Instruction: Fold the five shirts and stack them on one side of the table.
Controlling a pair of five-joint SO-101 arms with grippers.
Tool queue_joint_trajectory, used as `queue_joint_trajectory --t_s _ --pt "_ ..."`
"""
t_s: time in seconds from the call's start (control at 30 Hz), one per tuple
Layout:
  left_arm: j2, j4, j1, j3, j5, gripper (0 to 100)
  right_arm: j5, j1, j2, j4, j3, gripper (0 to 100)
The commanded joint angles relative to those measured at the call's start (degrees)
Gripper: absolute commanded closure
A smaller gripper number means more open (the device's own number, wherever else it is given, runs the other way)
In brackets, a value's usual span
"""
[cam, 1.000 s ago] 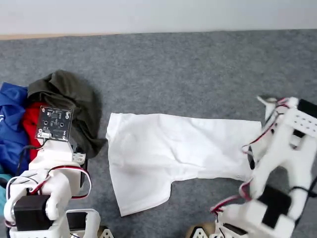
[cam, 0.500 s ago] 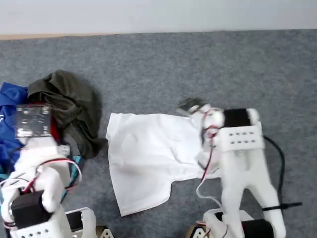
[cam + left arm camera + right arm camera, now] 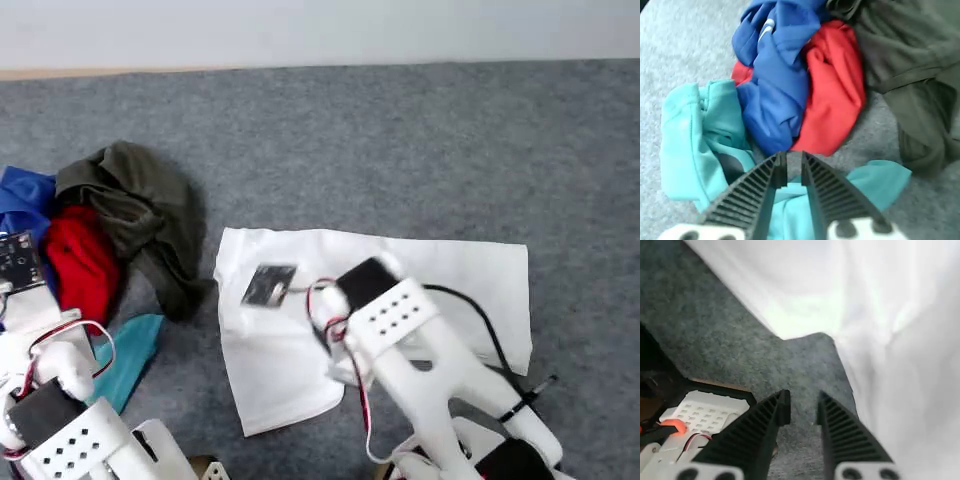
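Swung in from the shirt's (image 3: 460, 280) right end, the right gripper (image 3: 803, 402) now hovers at its sleeve notch, slightly parted and empty. Shirt lies flat on the table (image 3: 400, 130), long axis side to side, nearest this arm. Left gripper (image 3: 794, 161), almost closed and empty, has backed off over the pile (image 3: 100, 230) left of the shirt.

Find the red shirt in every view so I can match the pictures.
High view: red shirt in the pile on the left arm's side of the table, between the blue shirt and the olive shirt.
Left wrist view: red shirt just beyond the left gripper, again between blue and olive.
Right wrist view: this camera faces the white shirt instead.
Shared landmark: the olive shirt beside it.
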Motion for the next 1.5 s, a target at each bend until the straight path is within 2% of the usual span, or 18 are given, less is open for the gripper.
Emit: queue_joint_trajectory --t_s 0.0,0.13,0.27,0.47,0.6,0.93,1.17,1.47 --pt "-0.2 -1.3 -0.8 0.7 -0.3 94 1.0 -2.9 -1.9 -1.3 0.3 79.1" --pt "-0.2 -1.4 -0.8 1.4 -0.1 94 1.3 -2.9 -1.8 -4.9 0.4 73.8" --pt "-0.2 -1.4 -0.8 1.4 0.0 94 1.4 -4.4 -1.8 -10.0 5.2 73.6" --pt "-0.2 -1.4 -0.6 1.4 0.0 94 1.2 -10.5 -1.8 -15.3 11.4 73.6" --pt "-0.2 -2.1 -0.6 1.5 0.0 94 1.3 -11.1 -1.8 -19.7 12.0 73.6" --pt "-0.3 -5.6 -0.5 4.4 0.0 94 1.2 -12.7 2.1 -17.5 11.6 67.9" --pt "-0.3 -5.6 -0.5 4.4 0.0 94 0.9 -19.6 2.1 -12.4 11.6 67.9" --pt "-0.3 -5.6 -0.5 4.4 0.0 94 1.3 -23.3 2.8 -20.9 16.1 67.8"
